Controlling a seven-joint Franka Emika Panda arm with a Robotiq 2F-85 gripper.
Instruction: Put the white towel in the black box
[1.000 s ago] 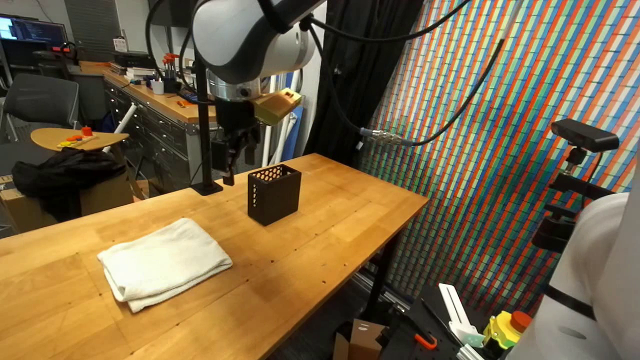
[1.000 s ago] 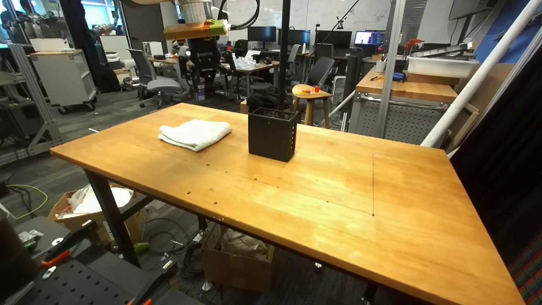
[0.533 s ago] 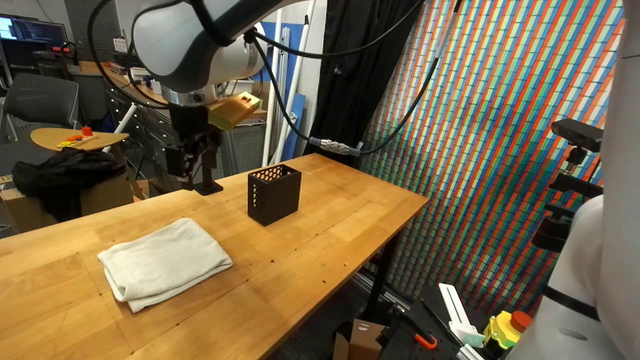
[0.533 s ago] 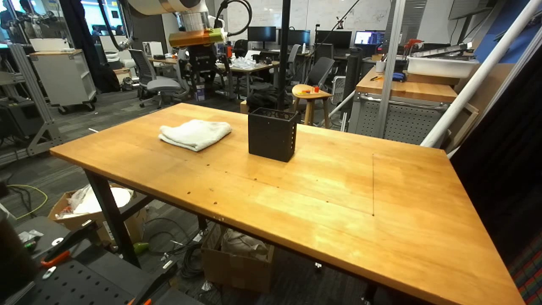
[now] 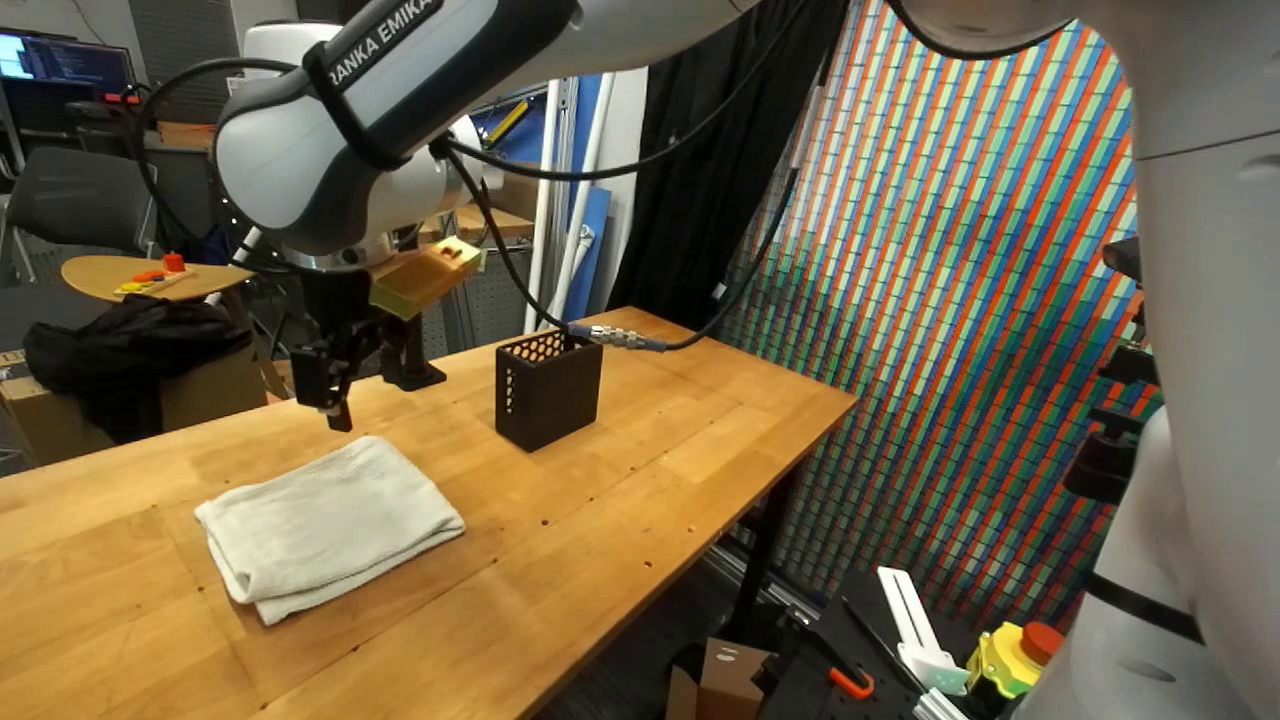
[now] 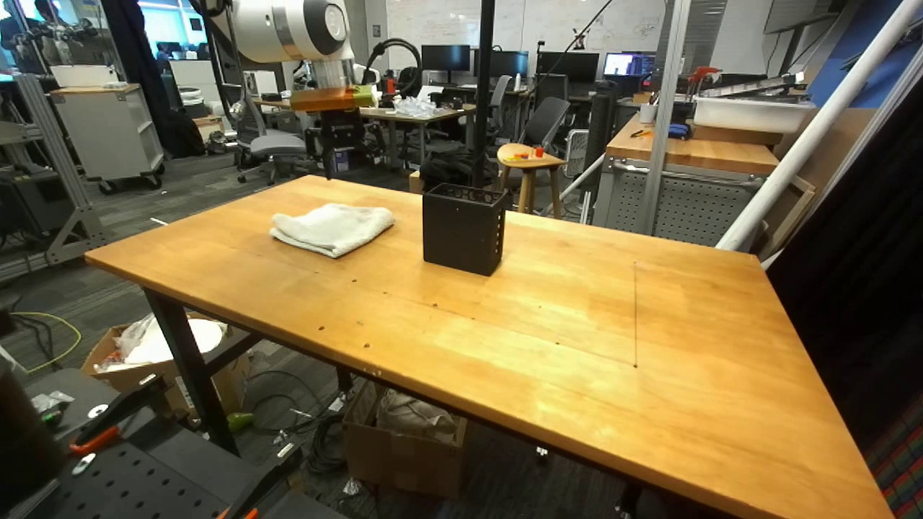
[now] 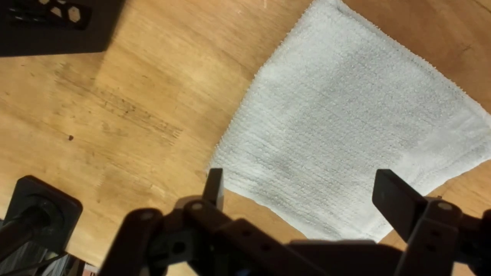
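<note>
The folded white towel (image 5: 335,525) lies flat on the wooden table; it also shows in an exterior view (image 6: 332,227) and fills much of the wrist view (image 7: 337,115). The black box (image 5: 550,392) stands upright with an open top and perforated sides, apart from the towel; it also shows in an exterior view (image 6: 461,229). Only a corner of the box (image 7: 57,34) shows in the wrist view, upper left. My gripper (image 7: 300,172) is open and empty, fingers wide apart. It hangs above the table near the towel's far edge, not touching it.
A black post on a flat base (image 7: 44,214) stands at the table's far edge, close beside my gripper; it also shows in an exterior view (image 6: 484,86). A cable (image 5: 620,338) from the arm hangs in front of the box's top. The wooden table (image 6: 541,346) has bare surface around both things.
The arm has moved across the table from near the black box toward the towel, then lowered. The towel and the box have not moved.
</note>
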